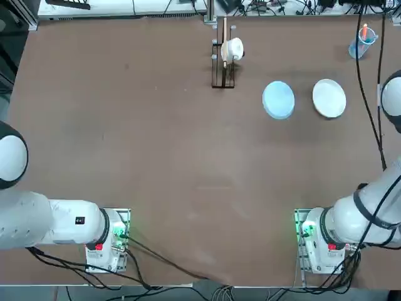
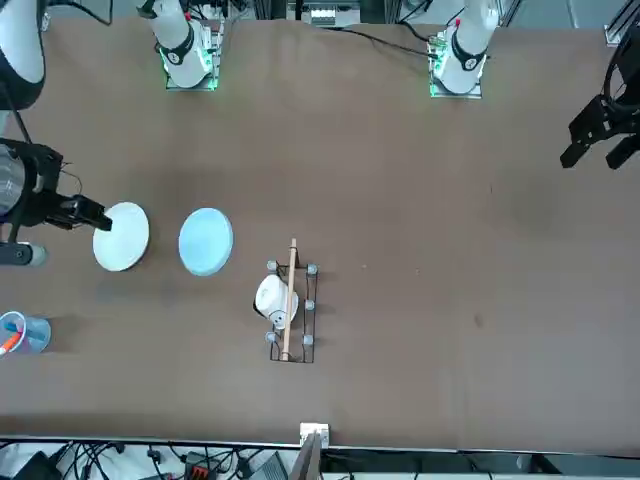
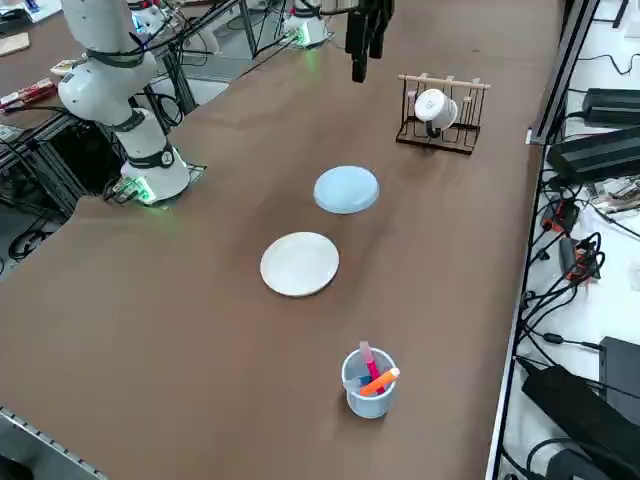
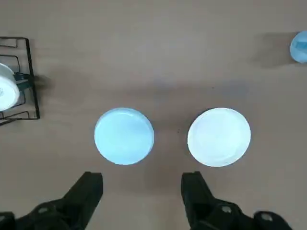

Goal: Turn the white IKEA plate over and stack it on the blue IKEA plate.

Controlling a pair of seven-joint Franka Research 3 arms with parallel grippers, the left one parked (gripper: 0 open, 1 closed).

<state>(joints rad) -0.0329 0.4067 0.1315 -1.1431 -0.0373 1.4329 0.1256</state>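
The white IKEA plate (image 1: 329, 98) (image 4: 218, 136) lies flat on the brown table, toward its far right. The blue IKEA plate (image 1: 278, 100) (image 4: 124, 135) lies beside it with a small gap between them. Neither plate is touched by anything. My right gripper (image 4: 143, 188) (image 2: 92, 218) hangs high above the two plates. It is open and empty. In the wrist view both plates show beyond the black fingertips (image 4: 93, 184). In the top view the arm's white joint hides the gripper.
A dark wire rack (image 1: 223, 63) holding a white cup (image 1: 233, 49) stands at the far middle of the table. A translucent blue cup (image 1: 361, 42) with pens stands at the far right corner. A black cable (image 1: 369, 113) hangs near the right edge.
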